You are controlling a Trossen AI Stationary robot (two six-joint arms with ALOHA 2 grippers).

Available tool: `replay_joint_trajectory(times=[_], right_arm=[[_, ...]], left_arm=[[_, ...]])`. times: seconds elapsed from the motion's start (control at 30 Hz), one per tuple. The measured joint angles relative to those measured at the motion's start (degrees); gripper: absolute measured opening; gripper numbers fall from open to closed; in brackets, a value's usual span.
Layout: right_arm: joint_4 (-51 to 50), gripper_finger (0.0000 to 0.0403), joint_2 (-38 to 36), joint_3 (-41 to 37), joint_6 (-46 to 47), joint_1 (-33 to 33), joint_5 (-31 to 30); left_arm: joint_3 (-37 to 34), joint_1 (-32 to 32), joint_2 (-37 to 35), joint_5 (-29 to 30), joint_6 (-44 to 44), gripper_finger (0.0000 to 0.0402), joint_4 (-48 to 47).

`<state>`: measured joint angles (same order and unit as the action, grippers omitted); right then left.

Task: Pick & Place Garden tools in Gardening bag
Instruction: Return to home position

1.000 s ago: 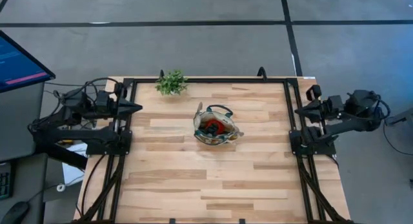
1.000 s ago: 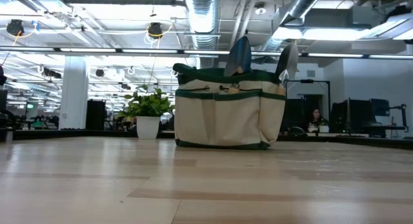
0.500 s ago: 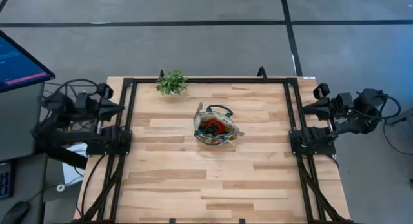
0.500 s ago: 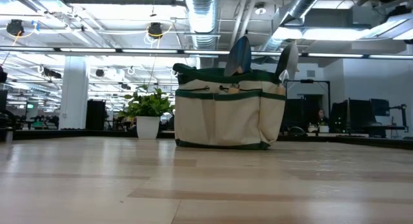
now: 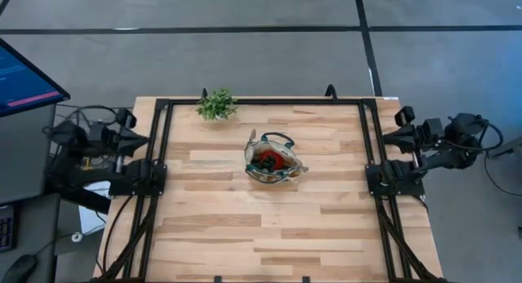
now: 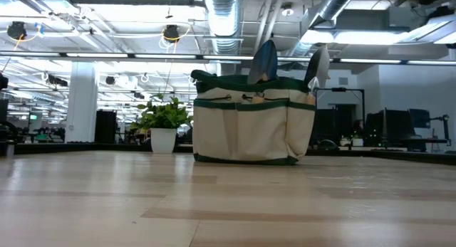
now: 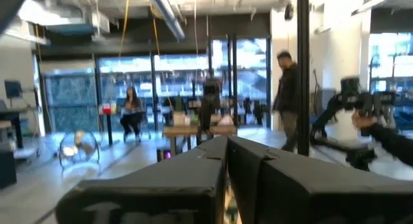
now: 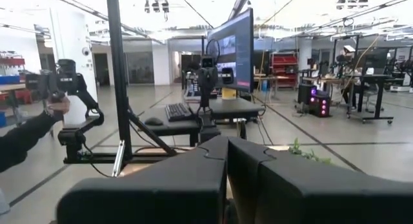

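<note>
Beige gardening bag stands mid-bench with the garden tools inside, both arms are at the sides, the left gripper and right gripper closed on nothing, so I judge only homing is left.

I see a green potted plant at the far edge of the wooden table, left of centre; beyond its left side, perhaps a monitor, glowing blue.

No text, label or number can be read anywhere.
</note>
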<state>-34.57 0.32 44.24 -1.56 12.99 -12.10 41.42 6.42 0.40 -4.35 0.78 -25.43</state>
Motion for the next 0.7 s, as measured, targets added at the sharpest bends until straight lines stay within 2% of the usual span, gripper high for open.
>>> replay_joint_trajectory(times=[0.23, 0.53, 0.7], right_arm=[[1.54, 0.0, -0.02, -3.67, 0.08, 0.0, 0.0], [11.77, 0.0, -0.04, -14.53, -0.14, 0.0, 0.03], [17.04, 0.0, -0.04, -19.9, 0.53, 0.0, 0.05]], left_arm=[[-8.04, 0.0, -0.16, -0.03, 0.04, 0.0002, 0.87], [-25.23, 0.0, -0.26, -0.04, 1.87, 0.0002, 20.68], [-32.31, 0.0, -0.26, -0.02, 0.79, 0.0002, 25.86]])
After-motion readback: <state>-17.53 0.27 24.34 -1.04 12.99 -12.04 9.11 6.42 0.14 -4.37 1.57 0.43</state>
